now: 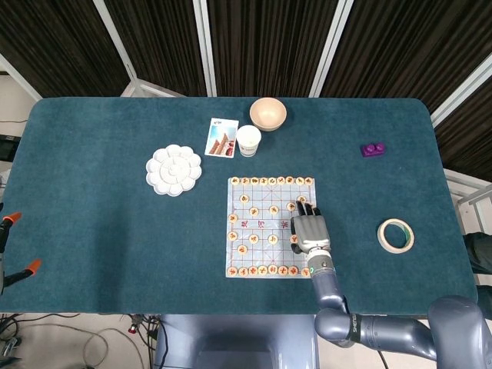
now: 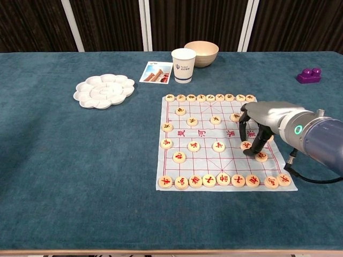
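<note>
Reaching over the right side of the white paper chess sheet (image 2: pixel 220 142) with its red grid, the right hand (image 2: pixel 262 120) hung palm down with its dark fingers (image 2: pixel 250 145) curled toward the sheet. One fingertip rested on or just beside a round wooden chess disc with a red character (image 2: pixel 246 145); whether the hand pinched that disc could not be told from either view. Another disc (image 2: pixel 261 156) lay just beside the fingertips, nearer the sheet's right edge. In the head view the same hand (image 1: pixel 309 233) covered the sheet's right columns.

Rows of like discs lined the far and near edges of the sheet. Beyond the sheet, on the teal felt surface (image 2: pixel 80 160), stood a white paper cup (image 2: pixel 183 65), with a beige bowl (image 2: pixel 201 53) behind it and a picture card (image 2: pixel 156 72) to its left. A white flower-shaped palette (image 2: pixel 104 90) lay further left. A purple toy brick (image 2: pixel 308 75) sat well apart at the far right, and a roll of tape (image 1: pixel 395 234) lay right of the hand. The left hand appeared only at the left edge of the head view.
</note>
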